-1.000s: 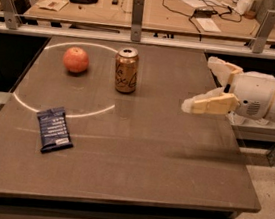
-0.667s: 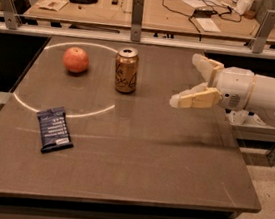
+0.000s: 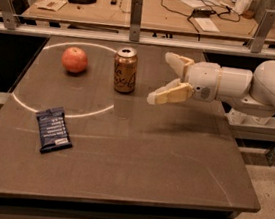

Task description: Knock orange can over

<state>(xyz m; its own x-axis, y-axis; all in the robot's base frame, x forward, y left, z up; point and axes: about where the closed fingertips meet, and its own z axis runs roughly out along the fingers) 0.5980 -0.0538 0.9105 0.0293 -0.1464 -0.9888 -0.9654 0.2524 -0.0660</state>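
The orange can stands upright on the dark table, near the back middle, copper-orange with dark lettering and a silver top. My gripper reaches in from the right on a white arm, open, with its two tan fingers spread apart. It hovers just right of the can, a small gap away, not touching it.
A reddish apple sits left of the can. A dark blue snack packet lies at the front left. A white circle line is marked on the table. A rail with posts runs behind, and a cluttered bench beyond.
My gripper has moved left across the table toward the can. The can, apple and packet have not moved.
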